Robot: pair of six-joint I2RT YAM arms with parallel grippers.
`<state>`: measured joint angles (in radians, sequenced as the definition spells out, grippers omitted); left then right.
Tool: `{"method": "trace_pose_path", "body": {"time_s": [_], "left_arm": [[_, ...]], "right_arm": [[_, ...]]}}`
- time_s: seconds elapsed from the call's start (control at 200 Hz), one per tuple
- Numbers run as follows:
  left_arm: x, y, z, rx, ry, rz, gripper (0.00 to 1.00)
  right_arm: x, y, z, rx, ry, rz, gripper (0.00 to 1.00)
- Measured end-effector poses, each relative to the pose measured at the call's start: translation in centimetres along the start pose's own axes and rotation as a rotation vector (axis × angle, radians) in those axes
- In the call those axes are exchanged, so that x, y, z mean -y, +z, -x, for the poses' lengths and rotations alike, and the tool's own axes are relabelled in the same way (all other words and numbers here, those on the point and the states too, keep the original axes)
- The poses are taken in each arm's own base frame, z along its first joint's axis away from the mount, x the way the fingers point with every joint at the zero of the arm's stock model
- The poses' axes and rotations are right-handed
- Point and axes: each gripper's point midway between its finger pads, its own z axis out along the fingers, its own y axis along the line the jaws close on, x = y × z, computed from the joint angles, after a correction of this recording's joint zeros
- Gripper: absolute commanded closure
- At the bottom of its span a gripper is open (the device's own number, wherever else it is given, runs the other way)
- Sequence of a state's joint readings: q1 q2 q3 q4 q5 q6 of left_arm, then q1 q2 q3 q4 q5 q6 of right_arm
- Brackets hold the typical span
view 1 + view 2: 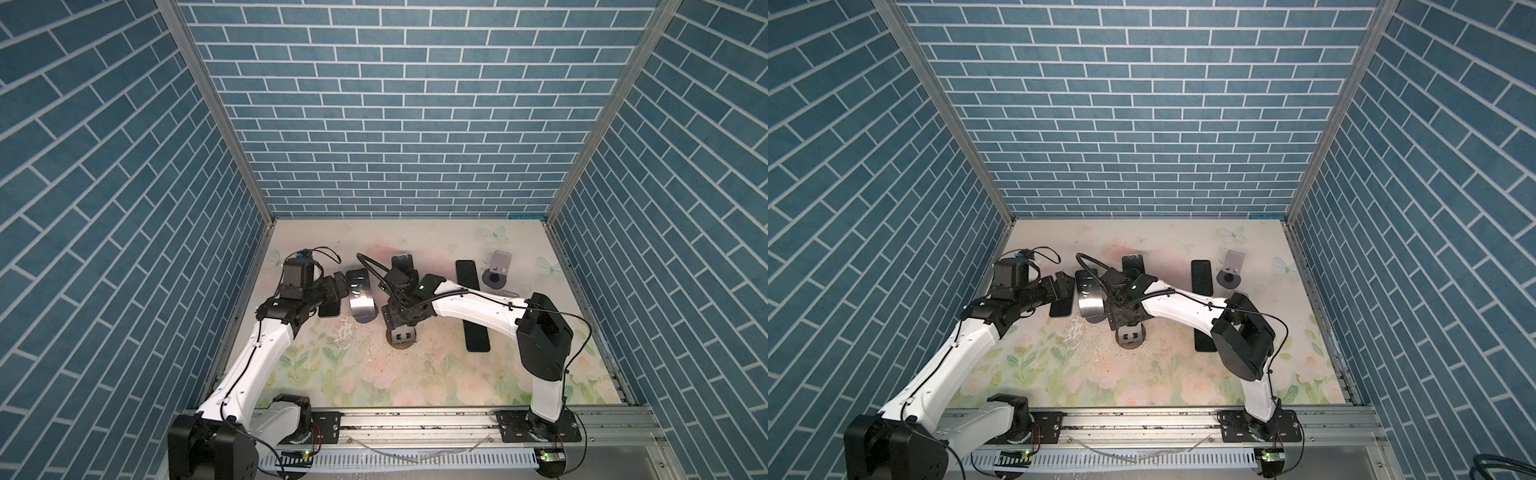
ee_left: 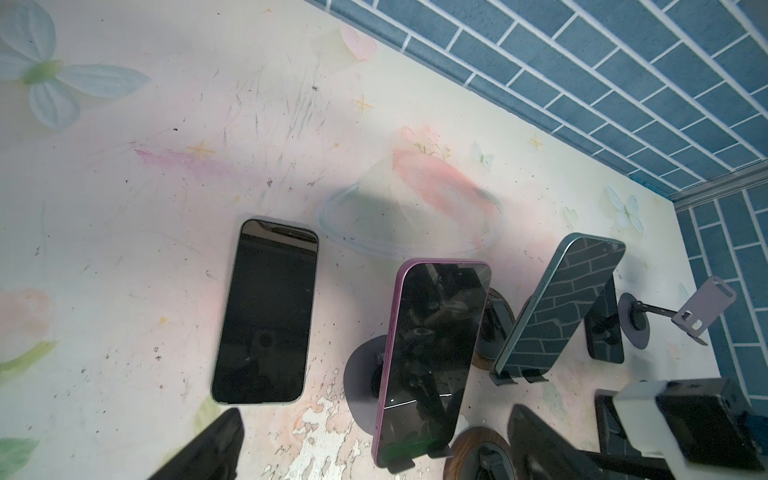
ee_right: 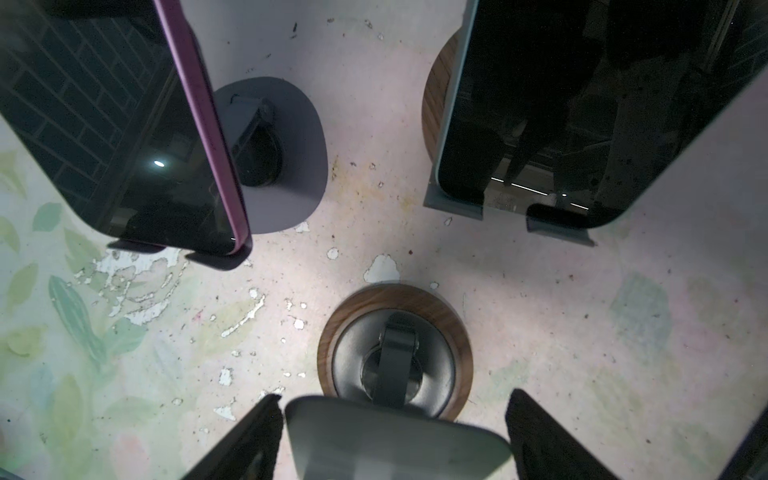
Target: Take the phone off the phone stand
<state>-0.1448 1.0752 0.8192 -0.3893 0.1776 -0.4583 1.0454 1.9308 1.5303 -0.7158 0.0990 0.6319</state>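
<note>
The right gripper (image 3: pixel 395 399) points down over the round wood-rimmed phone stand (image 3: pixel 459 328) near the table's middle. Its jaws are partly spread and straddle the upper end of that stand's grey round-cornered back plate. Each black finger (image 3: pixel 245 440) lies just beside one side edge of the plate; whether the fingers touch it cannot be told. In both top views the wrist hides the plate's upper part, and only the stand's lower part shows.

To the right, a near black phone (image 1: pixel 477 336) lies flat on the floral-printed table (image 1: pixel 374 374), partly covered by the right arm.

Farther back, the left gripper (image 1: pixel 341 286) hovers with jaws spread wide above a green-edged black phone (image 2: pixel 266 311) that lies flat. Both left fingers enter the wrist view.

Beside it, a purple-edged phone (image 2: pixel 432 349) leans on a grey disc-based stand (image 2: pixel 359 390). A teal-edged phone (image 2: pixel 561 307) leans on a second wood-based stand (image 2: pixel 503 311), which is largely hidden.

Farthest right, a far black phone (image 1: pixel 467 272) lies flat beside an empty grey stand (image 1: pixel 498 270).
</note>
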Motion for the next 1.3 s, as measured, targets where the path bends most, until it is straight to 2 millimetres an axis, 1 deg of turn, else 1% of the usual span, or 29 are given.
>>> {"method": "trace_pose_path", "body": {"time_s": [0.22, 0.33, 0.365, 0.475, 0.69, 0.78, 0.875, 1.02, 1.11, 1.3], "left_arm": [[0.0, 0.0, 0.0, 0.0, 0.0, 0.001, 0.0], [0.0, 0.0, 0.0, 0.0, 0.0, 0.001, 0.0], [0.0, 0.0, 0.0, 0.0, 0.0, 0.001, 0.0], [0.0, 0.0, 0.0, -0.001, -0.001, 0.001, 0.0], [0.0, 0.0, -0.1, -0.003, -0.001, 0.001, 0.0], [0.0, 0.1, -0.2, -0.003, 0.0, -0.006, 0.0], [0.3, -0.2, -0.2, 0.004, 0.004, -0.021, 0.0], [1.4, -1.0, 0.2, 0.033, 0.019, -0.06, 0.0], [1.9, -1.4, 0.4, 0.047, 0.03, -0.078, 0.0], [3.3, -1.4, 0.3, 0.054, 0.057, -0.114, 0.0]], "right_arm": [[0.0, 0.1, -0.3, -0.013, 0.009, 0.0, 0.31], [-0.1, 0.1, -0.3, -0.014, 0.016, 0.003, 0.44], [-0.2, 0.1, -0.2, -0.014, 0.017, 0.002, 0.46], [-0.2, 0.1, -0.2, -0.015, 0.016, 0.001, 0.5], [0.0, 0.1, -0.2, -0.013, 0.014, -0.007, 0.53], [0.4, -0.2, -0.1, -0.009, 0.014, -0.019, 0.54], [1.7, -0.7, -0.2, -0.009, 0.016, -0.048, 0.55], [4.7, -2.0, 0.1, -0.001, 0.054, -0.09, 0.55], [6.4, -3.0, 0.8, 0.022, 0.085, -0.101, 0.55], [9.6, -4.9, 2.7, 0.074, 0.122, -0.123, 0.55]]}}
